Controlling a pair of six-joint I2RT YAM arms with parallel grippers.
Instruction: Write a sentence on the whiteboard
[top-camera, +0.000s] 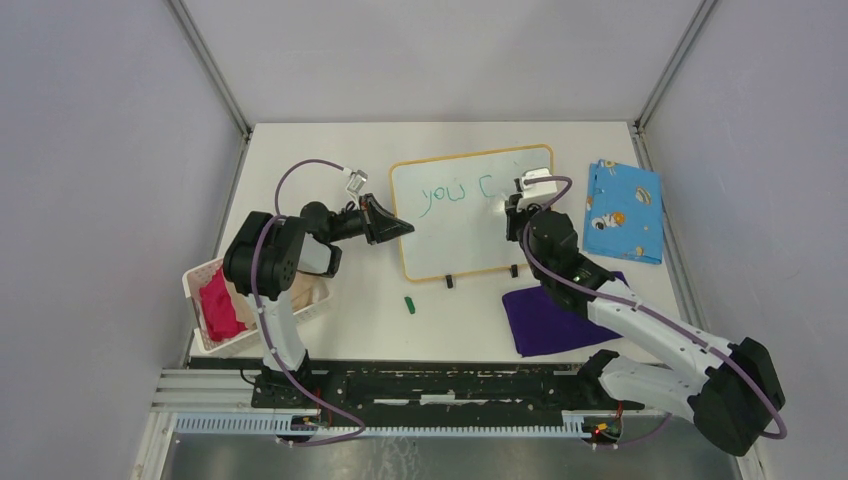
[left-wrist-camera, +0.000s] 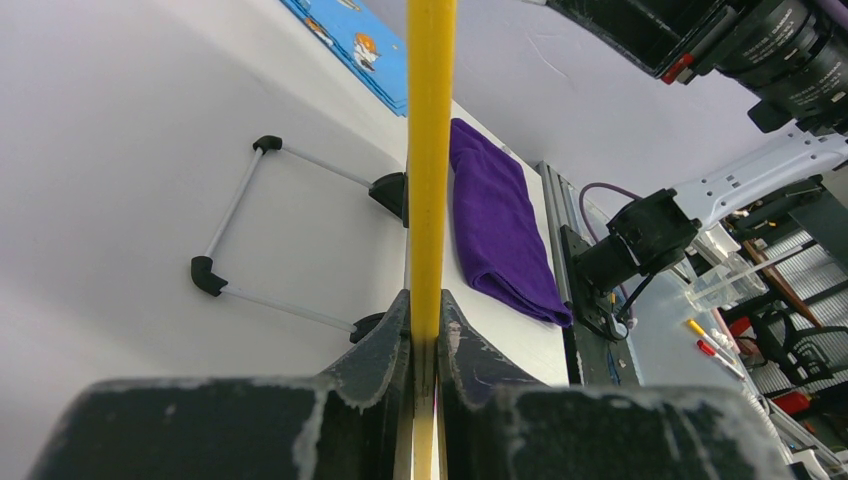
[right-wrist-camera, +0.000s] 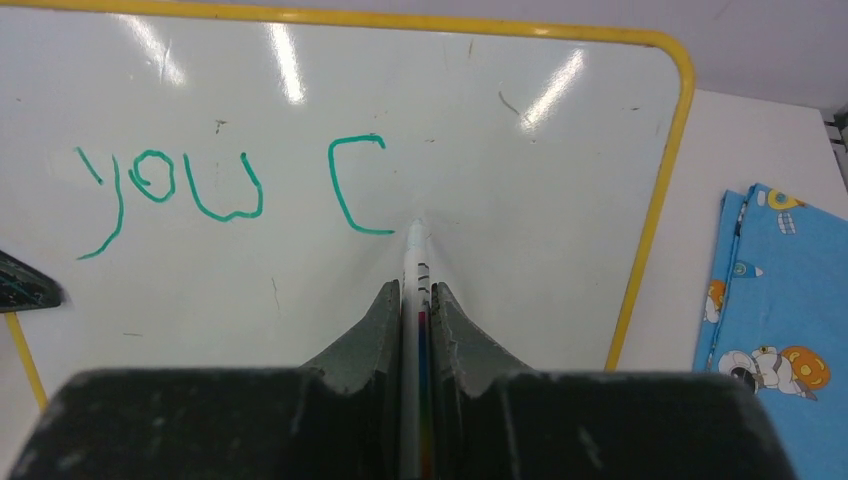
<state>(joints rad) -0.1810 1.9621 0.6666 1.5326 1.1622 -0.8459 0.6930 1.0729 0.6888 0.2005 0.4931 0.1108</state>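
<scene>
A white table (top-camera: 330, 160) between grey walls (top-camera: 100, 150) carries the whiteboard (top-camera: 470, 225) at its far middle. The left gripper (left-wrist-camera: 425, 310) clamps the board's left rim. The right gripper (right-wrist-camera: 416, 295) pinches a marker (right-wrist-camera: 414, 250), tip just off the board's surface beside the sentence (right-wrist-camera: 170, 195), which reads "you c". A blue cloth (top-camera: 623, 210) lies by the right edge and a basket (top-camera: 200, 285) at the near left corner.
</scene>
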